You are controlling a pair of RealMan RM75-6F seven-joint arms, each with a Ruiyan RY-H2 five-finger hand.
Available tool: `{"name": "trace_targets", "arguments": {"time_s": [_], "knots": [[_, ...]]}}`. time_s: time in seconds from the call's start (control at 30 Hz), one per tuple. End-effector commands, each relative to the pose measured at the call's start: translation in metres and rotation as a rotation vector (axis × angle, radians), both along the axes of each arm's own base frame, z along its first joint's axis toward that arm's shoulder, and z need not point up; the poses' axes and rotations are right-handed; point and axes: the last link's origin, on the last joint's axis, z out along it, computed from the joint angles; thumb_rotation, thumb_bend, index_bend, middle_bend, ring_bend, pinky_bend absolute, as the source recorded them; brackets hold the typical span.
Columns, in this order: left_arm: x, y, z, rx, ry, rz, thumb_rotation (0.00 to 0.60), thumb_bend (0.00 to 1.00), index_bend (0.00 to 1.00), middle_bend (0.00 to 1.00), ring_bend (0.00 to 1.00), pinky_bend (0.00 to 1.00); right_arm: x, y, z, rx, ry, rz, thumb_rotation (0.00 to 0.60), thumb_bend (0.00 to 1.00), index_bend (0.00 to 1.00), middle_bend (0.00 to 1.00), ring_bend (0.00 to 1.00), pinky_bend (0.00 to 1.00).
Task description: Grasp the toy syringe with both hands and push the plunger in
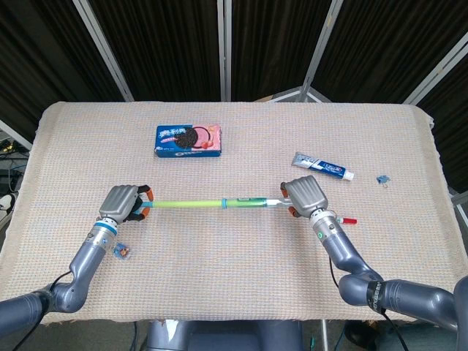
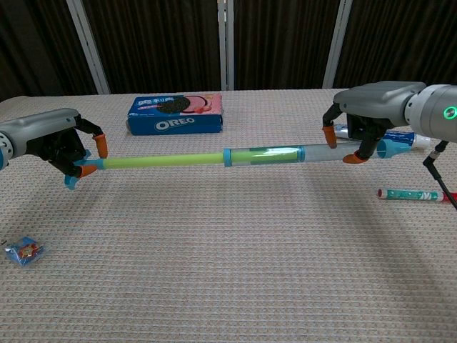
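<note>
The toy syringe hangs level above the cloth between my two hands. Its clear blue barrel [image 2: 285,153] [image 1: 252,202] sits on the right side. The yellow-green plunger rod [image 2: 164,160] [image 1: 186,204] runs left out of it. My left hand [image 2: 61,143] [image 1: 124,202] grips the plunger's blue end, fingers curled around it. My right hand [image 2: 375,111] [image 1: 306,194] holds the barrel's far end, with the blue nozzle [image 2: 394,146] poking out past its fingers. Part of the rod shows green inside the barrel.
An Oreo box [image 1: 189,140] [image 2: 176,114] lies at the back left. A toothpaste tube [image 1: 322,166] lies behind my right hand, a red-capped marker [image 2: 414,194] to its right front. A small candy packet [image 2: 22,251] [image 1: 121,251] lies under my left arm, a small clip [image 1: 382,179] at the far right.
</note>
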Motion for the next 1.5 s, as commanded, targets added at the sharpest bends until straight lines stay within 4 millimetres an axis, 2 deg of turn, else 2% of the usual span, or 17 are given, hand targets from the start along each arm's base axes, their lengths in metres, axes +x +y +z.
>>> {"name": "trace_targets", "arguments": {"time_s": [0.03, 0.3, 0.67, 1.2, 1.27, 1.33, 1.37, 1.4, 1.43, 1.5], "knots": [[0.006, 0.001, -0.003, -0.003, -0.006, -0.006, 0.6, 0.46, 0.71, 0.96, 0.9, 1.0, 0.003, 0.0, -0.001, 0.001, -0.006, 0.001, 0.6, 0.39, 0.66, 1.0, 1.0, 1.0], [0.024, 0.004, -0.014, -0.017, -0.026, -0.023, 0.6, 0.46, 0.71, 0.96, 0.9, 1.0, 0.011, 0.0, -0.004, 0.006, -0.016, 0.012, 0.6, 0.39, 0.66, 1.0, 1.0, 1.0], [0.061, 0.011, -0.034, -0.046, -0.053, -0.061, 0.6, 0.46, 0.71, 0.96, 0.9, 1.0, 0.026, 0.0, -0.016, 0.021, -0.028, 0.029, 0.6, 0.39, 0.66, 1.0, 1.0, 1.0], [0.075, 0.01, -0.042, -0.058, -0.059, -0.072, 0.6, 0.46, 0.7, 0.96, 0.9, 1.0, 0.031, 0.0, -0.02, 0.019, -0.03, 0.031, 0.6, 0.39, 0.65, 1.0, 1.0, 1.0], [0.075, 0.01, -0.042, -0.059, -0.06, -0.071, 0.6, 0.44, 0.63, 0.96, 0.9, 1.0, 0.031, 0.0, -0.021, 0.019, -0.028, 0.032, 0.6, 0.38, 0.55, 1.0, 1.0, 1.0], [0.075, 0.01, -0.042, -0.058, -0.06, -0.071, 0.6, 0.33, 0.4, 0.95, 0.9, 1.0, 0.031, 0.0, -0.021, 0.018, -0.025, 0.034, 0.6, 0.28, 0.27, 1.0, 1.0, 1.0], [0.075, 0.01, -0.042, -0.057, -0.06, -0.071, 0.6, 0.24, 0.26, 0.95, 0.9, 1.0, 0.03, 0.0, -0.021, 0.019, -0.022, 0.035, 0.6, 0.22, 0.18, 1.0, 1.0, 1.0], [0.074, 0.01, -0.041, -0.055, -0.062, -0.069, 0.6, 0.19, 0.17, 0.95, 0.9, 1.0, 0.029, 0.0, -0.02, 0.018, -0.016, 0.038, 0.6, 0.12, 0.07, 0.99, 1.0, 1.0], [0.072, 0.01, -0.041, -0.052, -0.061, -0.066, 0.6, 0.11, 0.08, 0.95, 0.9, 1.0, 0.028, 0.0, -0.02, 0.015, -0.014, 0.038, 0.6, 0.05, 0.02, 0.99, 1.0, 1.0], [0.068, 0.011, -0.039, -0.048, -0.055, -0.06, 0.6, 0.06, 0.0, 0.94, 0.9, 1.0, 0.026, -0.001, -0.018, 0.011, -0.007, 0.039, 0.6, 0.0, 0.0, 0.99, 1.0, 1.0]]}}
